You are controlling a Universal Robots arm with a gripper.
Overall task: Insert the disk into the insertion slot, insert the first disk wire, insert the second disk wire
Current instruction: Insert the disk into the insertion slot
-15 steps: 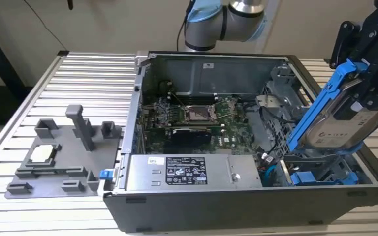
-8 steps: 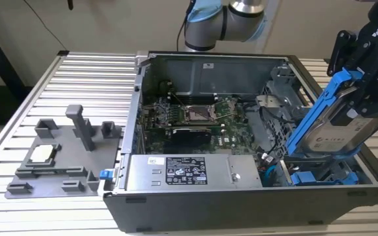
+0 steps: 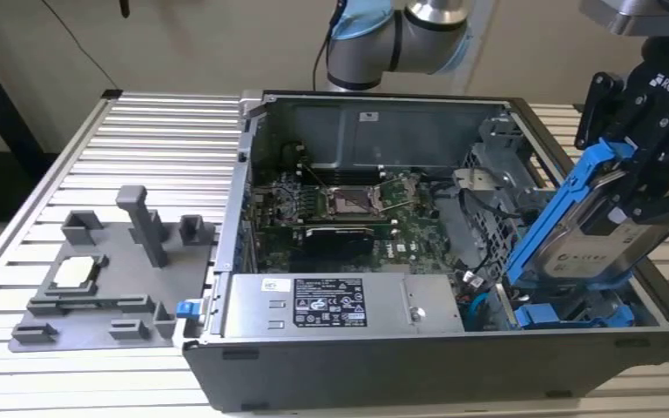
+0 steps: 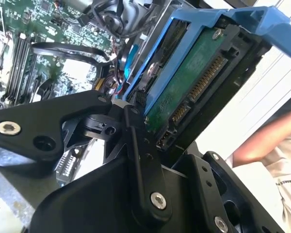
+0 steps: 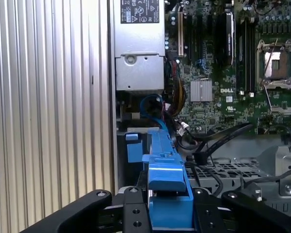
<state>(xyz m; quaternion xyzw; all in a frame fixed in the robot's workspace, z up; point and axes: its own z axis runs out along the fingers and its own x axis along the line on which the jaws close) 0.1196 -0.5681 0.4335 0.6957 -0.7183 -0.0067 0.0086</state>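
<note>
**Disk held tilted over the drive bay, not yet seated**

I have the tool (image 3: 643, 183) closed firmly on the disk (image 3: 584, 248), pinching it across its blue carrier frame, with nothing else in its grip. The disk hangs tilted. Its lower end dips inside the open computer case (image 3: 347, 370) at the exterior view's right, just above the other blue-fronted drive (image 3: 573, 315) sitting in the bay there. I judge it is not yet in its slot.

My worry is the angle. Tilted like this, the carrier's leading corner could catch on the bay's edge or on the neighbouring drive, and then jam or twist in the grip. The black cables (image 5: 218, 141) loop close beside the bay, so the disk could pinch one or drag it down. A person's arm (image 4: 266, 138) shows beyond the disk in the second wrist view, closer to moving hardware than I like.

The case holds the motherboard (image 3: 347, 205), a power supply (image 3: 334, 305) along its near wall, the cables and the drive bay. A grey fixture (image 3: 102, 279) lies on the ribbed surface (image 3: 160, 131) beside the case, well apart from the disk
</note>
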